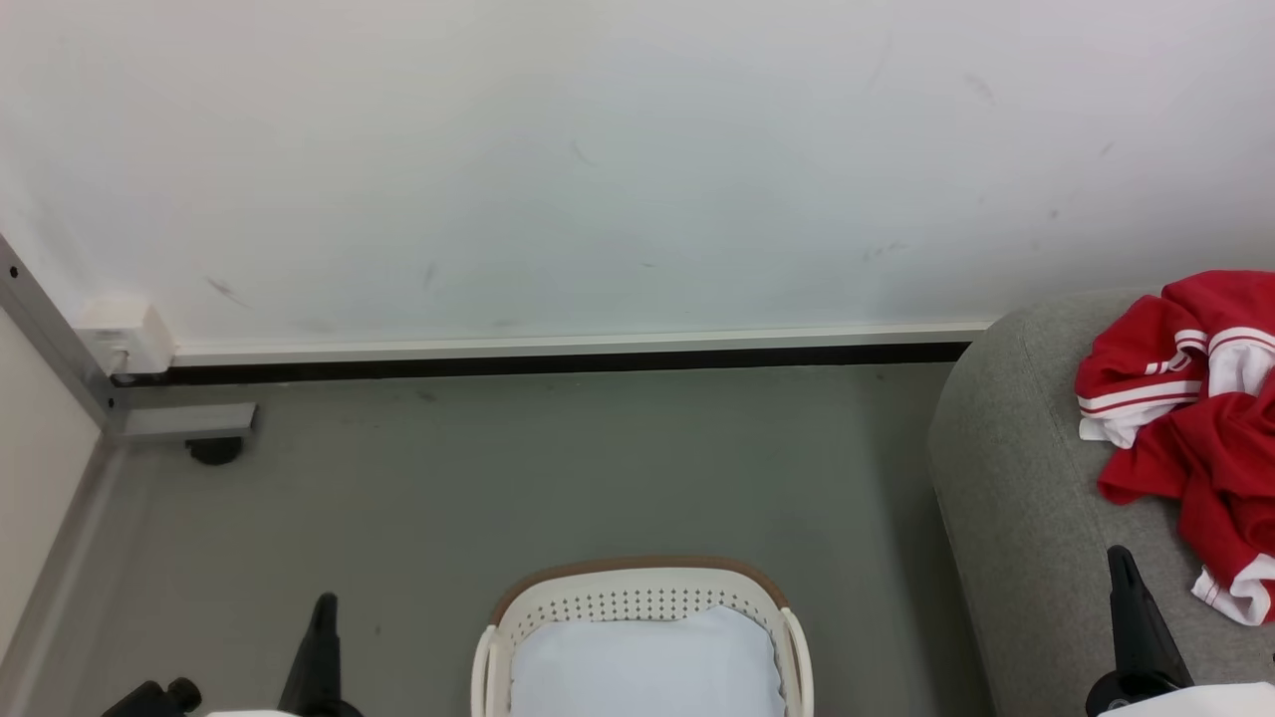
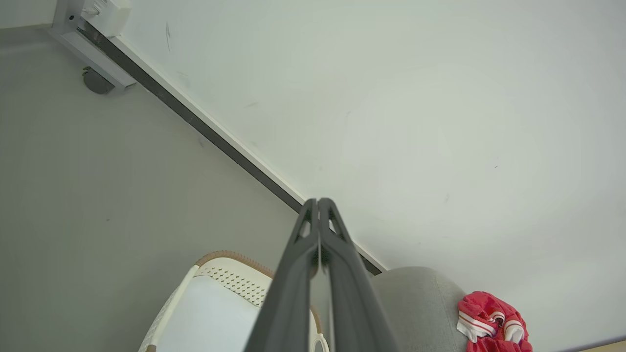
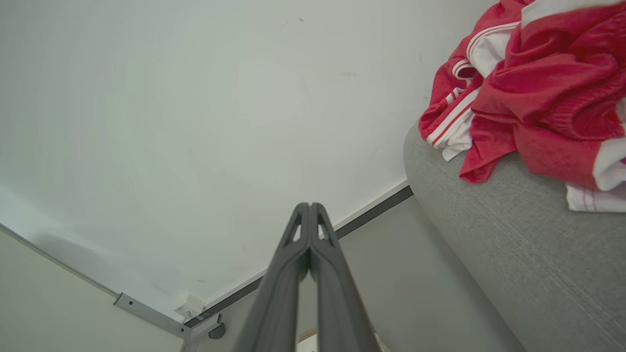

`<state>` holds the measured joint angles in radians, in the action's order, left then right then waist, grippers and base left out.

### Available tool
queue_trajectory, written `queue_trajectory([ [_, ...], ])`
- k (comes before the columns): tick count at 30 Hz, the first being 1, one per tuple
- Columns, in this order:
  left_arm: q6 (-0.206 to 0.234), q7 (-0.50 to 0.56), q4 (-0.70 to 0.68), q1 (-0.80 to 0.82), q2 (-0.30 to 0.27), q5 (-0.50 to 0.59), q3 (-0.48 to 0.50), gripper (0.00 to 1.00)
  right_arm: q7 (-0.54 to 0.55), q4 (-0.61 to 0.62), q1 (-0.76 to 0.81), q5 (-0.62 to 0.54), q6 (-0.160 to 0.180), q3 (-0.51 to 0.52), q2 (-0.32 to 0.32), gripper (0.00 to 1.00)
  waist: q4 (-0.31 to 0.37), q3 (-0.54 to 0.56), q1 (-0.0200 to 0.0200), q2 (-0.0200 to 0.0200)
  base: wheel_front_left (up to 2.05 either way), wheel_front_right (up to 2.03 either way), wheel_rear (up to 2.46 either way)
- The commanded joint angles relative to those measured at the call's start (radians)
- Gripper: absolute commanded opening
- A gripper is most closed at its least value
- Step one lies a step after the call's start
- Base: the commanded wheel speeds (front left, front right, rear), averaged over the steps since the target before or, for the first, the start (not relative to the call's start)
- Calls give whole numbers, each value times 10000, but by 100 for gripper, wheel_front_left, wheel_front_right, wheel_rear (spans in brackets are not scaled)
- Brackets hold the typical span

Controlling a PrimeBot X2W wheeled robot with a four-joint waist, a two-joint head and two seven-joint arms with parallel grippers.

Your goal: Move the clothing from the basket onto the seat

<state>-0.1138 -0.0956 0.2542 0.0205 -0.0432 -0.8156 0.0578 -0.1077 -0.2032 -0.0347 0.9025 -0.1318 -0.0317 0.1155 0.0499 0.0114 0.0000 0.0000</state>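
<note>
The red clothing (image 1: pixel 1200 418) with white stripes and cuffs lies crumpled on the grey seat (image 1: pixel 1016 498) at the right; it also shows as clothing (image 3: pixel 533 93) on the seat (image 3: pixel 513 259) and clothing (image 2: pixel 491 322) on the seat (image 2: pixel 415 303). The cream basket (image 1: pixel 642 597) with a brown rim stands on the floor at bottom centre, holding a plain pale white cloth (image 1: pixel 642 662). My left gripper (image 1: pixel 324 607) is shut, left of the basket (image 2: pixel 215 274). My right gripper (image 1: pixel 1121 560) is shut, over the seat's front, just left of the clothing. Both hold nothing.
A white wall (image 1: pixel 598 159) with a dark baseboard runs across the back. A metal frame leg with a caster (image 1: pixel 214 448) and a white box (image 1: pixel 125 334) sit in the left corner. Grey floor (image 1: pixel 558 468) lies between wall, basket and seat.
</note>
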Motion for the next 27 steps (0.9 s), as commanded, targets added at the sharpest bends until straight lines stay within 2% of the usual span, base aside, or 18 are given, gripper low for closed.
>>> queue_trajectory([
  [1,-40,89,-135,243,-70,-384,68,0,81,66,-246,373,5,98,7,0,-10,-3,0,0,0,0,0],
  [27,-102,891,-130,522,-85,-3351,275,0,865,-112,-465,3075,10,569,-192,0,-160,-46,0,0,0,0,0],
])
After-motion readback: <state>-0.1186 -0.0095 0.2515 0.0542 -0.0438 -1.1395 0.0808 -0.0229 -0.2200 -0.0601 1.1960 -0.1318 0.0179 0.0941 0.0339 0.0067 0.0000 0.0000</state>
